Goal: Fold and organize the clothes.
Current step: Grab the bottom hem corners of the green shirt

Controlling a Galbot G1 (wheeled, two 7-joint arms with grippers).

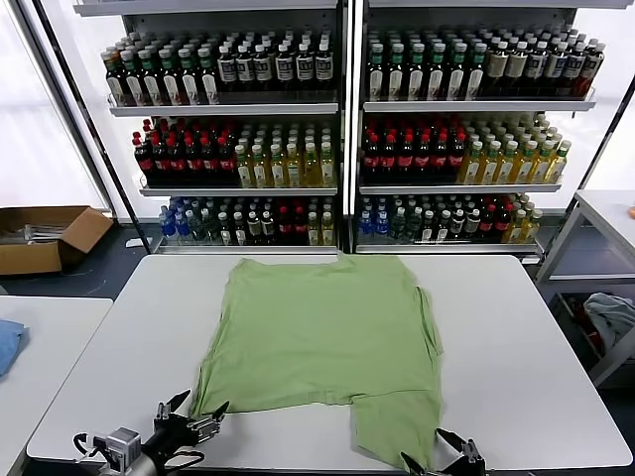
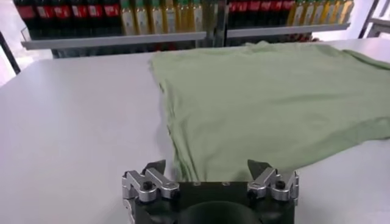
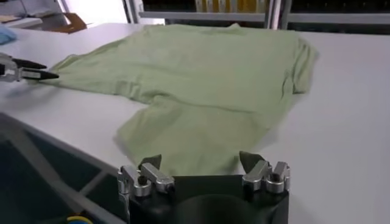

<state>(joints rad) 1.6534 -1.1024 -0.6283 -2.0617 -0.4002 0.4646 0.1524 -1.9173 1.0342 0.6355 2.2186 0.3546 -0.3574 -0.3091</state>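
Overhead, from the head view, the light green short-sleeved T-shirt of soft fabric (image 1: 322, 342) lies spread flat, apparently plain side up, on the pale grey rectangular table (image 1: 516, 347), one corner hanging toward the near edge; laid out like this it looks ready for a first fold. The left gripper (image 1: 193, 416) sits at the near left hem corner with jaws apart, holding nothing, and the right gripper (image 1: 446, 458) waits at the near edge beside the trailing flap. Behind stand shelves of drink bottles (image 1: 347, 129); their labels are too small to read

From the left wrist view, the left gripper (image 2: 210, 176) is spread wide just short of the shirt's hem (image 2: 201, 164)

From the right wrist view, the right gripper (image 3: 204, 170) is open, empty, just short of the flap (image 3: 195, 134); no print or writing shows
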